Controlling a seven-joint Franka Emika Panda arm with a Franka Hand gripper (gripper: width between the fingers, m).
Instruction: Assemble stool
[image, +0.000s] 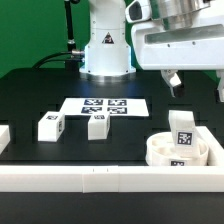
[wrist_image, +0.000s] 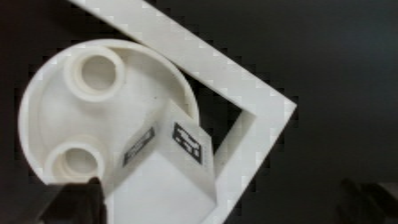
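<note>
We read no brand or lettering anywhere, only black-and-white square tags. At the exterior view's left, the left leg (image: 50, 126) lies on the black counter (image: 30, 95) with tags on its top and side faces. Just beside it, the middle leg (image: 97, 125) touches the near edge of the marker board (image: 105, 104), which carries several tags. Toward the exterior view's right, the seat (image: 160, 152) rests in the corner of the border rail (image: 100, 180). The third leg (image: 183, 133) stands upright on the seat, its tags facing us. The gripper (image: 195, 82) hangs above the seat, clear of the third leg, with its fingers spread and nothing between them. The wrist view shows two round sockets in the seat (wrist_image: 80, 105) and two tags on the third leg (wrist_image: 169, 150).
</note>
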